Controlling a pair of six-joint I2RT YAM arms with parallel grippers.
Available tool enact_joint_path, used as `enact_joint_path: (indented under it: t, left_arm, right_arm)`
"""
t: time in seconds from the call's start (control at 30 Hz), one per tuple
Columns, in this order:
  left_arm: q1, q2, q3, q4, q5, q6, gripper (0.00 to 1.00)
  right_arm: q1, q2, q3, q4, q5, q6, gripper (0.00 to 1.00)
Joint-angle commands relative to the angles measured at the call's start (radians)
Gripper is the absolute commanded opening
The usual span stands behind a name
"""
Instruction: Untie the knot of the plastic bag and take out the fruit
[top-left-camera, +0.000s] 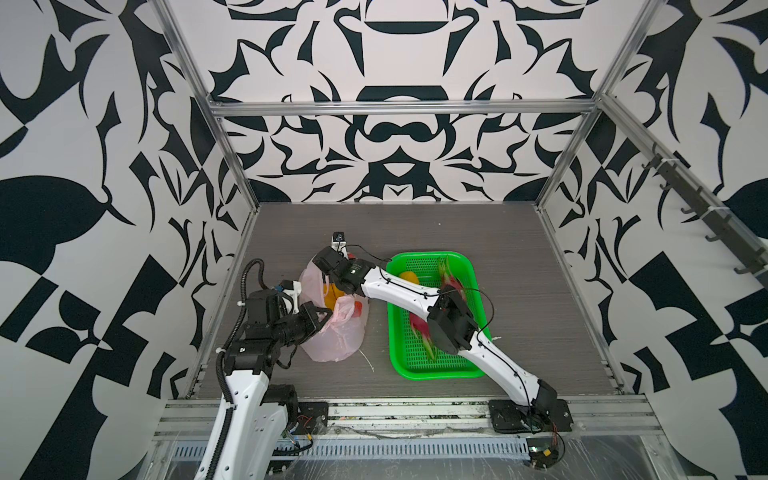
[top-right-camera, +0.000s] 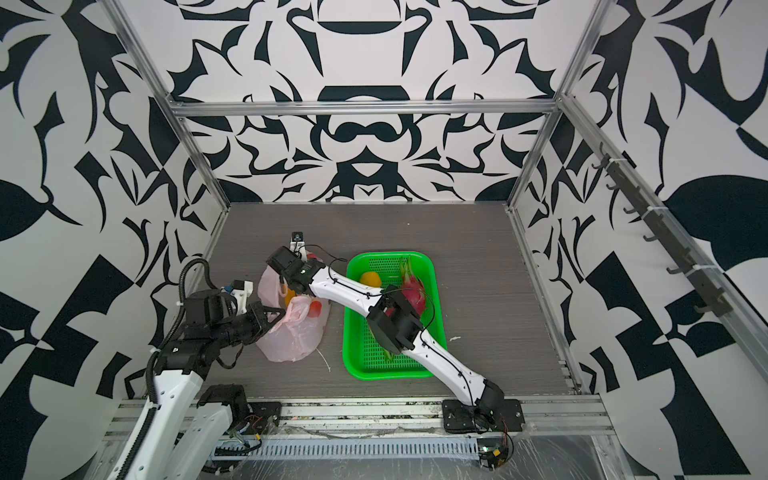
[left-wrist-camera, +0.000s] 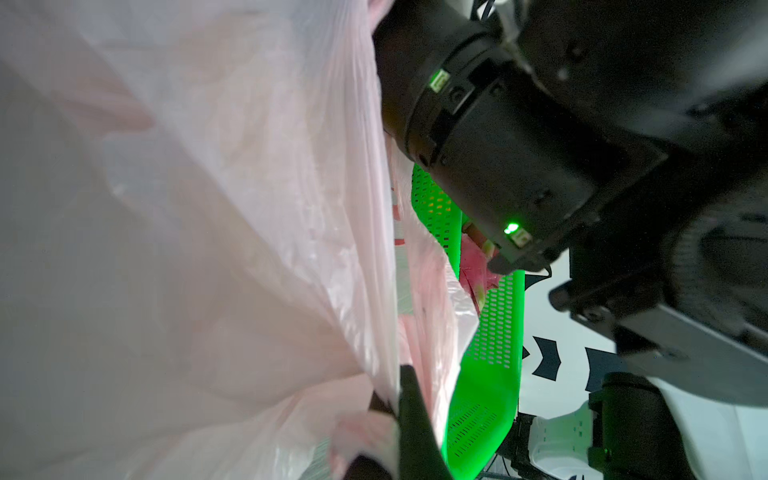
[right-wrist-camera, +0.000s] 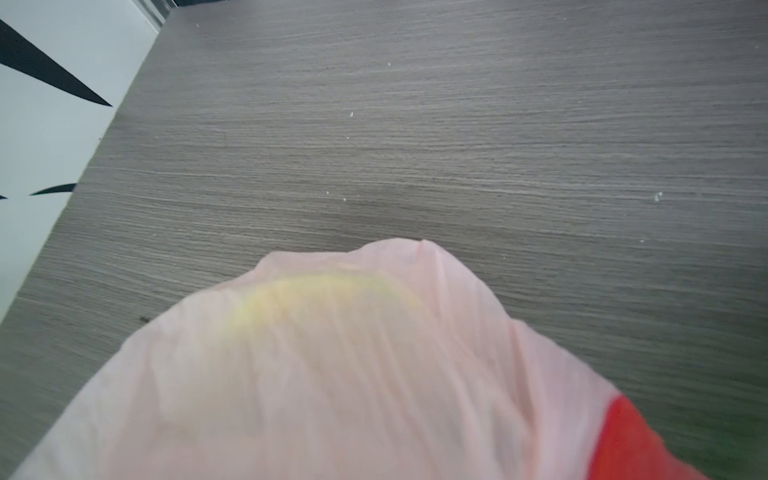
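Closest to the lens, the left arm (top-left-camera: 245, 390) stands up from the near rail (top-left-camera: 415, 415) and bends toward the bag (top-left-camera: 336, 340), a pale-pink carrier slumped on the grey table (top-left-camera: 498, 249) just left of the green basket (top-left-camera: 436, 374). In both top views the left gripper (top-left-camera: 326, 316) (top-right-camera: 276, 313) has its jaws pressed together on the near edge of the bag's mouth. The left wrist view shows one black finger (left-wrist-camera: 409, 415) with pink film (left-wrist-camera: 208, 208) bunched against it, and the basket (left-wrist-camera: 490, 374) beyond.

The right arm (top-left-camera: 415, 295) stretches across the basket to the bag's far side, where the right gripper (top-left-camera: 328, 266) (top-right-camera: 282, 266) hangs over the open mouth. Its fingers are hidden under its own body, so whether the jaws are spread or closed cannot be told.

A yellow fruit (top-left-camera: 334, 299) (top-right-camera: 293, 299) lies inside the bag (top-right-camera: 291, 340). In the right wrist view it glows through the film (right-wrist-camera: 316, 299) beside a red print (right-wrist-camera: 631, 440), with bare table (right-wrist-camera: 415, 124) behind. In the basket (top-right-camera: 386, 374) lie a dragon fruit (top-left-camera: 453, 286) (top-right-camera: 413, 291), a second dragon fruit (top-left-camera: 417, 326) partly under the right arm, and a yellow-orange fruit (top-left-camera: 409, 276) (top-right-camera: 370, 277) at the far end.
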Motion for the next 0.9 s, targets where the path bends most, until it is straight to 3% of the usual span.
enact_joint_path:
  t: [0.0, 0.23, 0.5, 0.87]
  left_arm:
    - [-0.005, -0.008, -0.019, -0.041, 0.014, 0.005, 0.0]
    - [-0.005, 0.001, -0.02, -0.044, 0.003, 0.01, 0.0]
    - [-0.005, 0.032, -0.025, -0.028, -0.032, 0.007, 0.0]
    - [-0.005, 0.069, -0.028, 0.007, -0.099, -0.015, 0.0]
  right_arm:
    - [-0.036, 0.01, 0.044, 0.01, 0.03, -0.016, 0.7]
    - [-0.056, 0.028, 0.05, 0.037, 0.009, -0.022, 0.6]
    - [-0.062, -0.043, -0.048, 0.155, -0.051, -0.056, 0.27]
    - [-0.067, -0.181, -0.247, 0.292, -0.127, -0.068, 0.04]
